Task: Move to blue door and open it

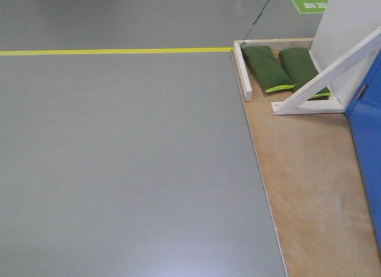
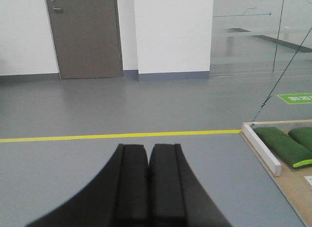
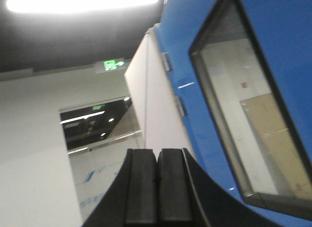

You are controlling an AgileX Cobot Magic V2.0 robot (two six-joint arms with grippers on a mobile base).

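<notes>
The left gripper (image 2: 147, 188) is clenched on nothing, its two black fingers (image 2: 134, 188) pressed flat together above the grey floor (image 2: 73, 114). A yellow line (image 2: 117, 135) crosses ahead at twelve o'clock. The right gripper (image 3: 157, 188) is clenched empty too, pointing up toward the ceiling, with the blue door (image 3: 287, 36) rising at its two o'clock. From the front, that door sits at three o'clock beside a plywood platform (image 1: 303, 187), with green sandbags (image 1: 266, 68) and a white brace (image 1: 321, 77) at one o'clock.
</notes>
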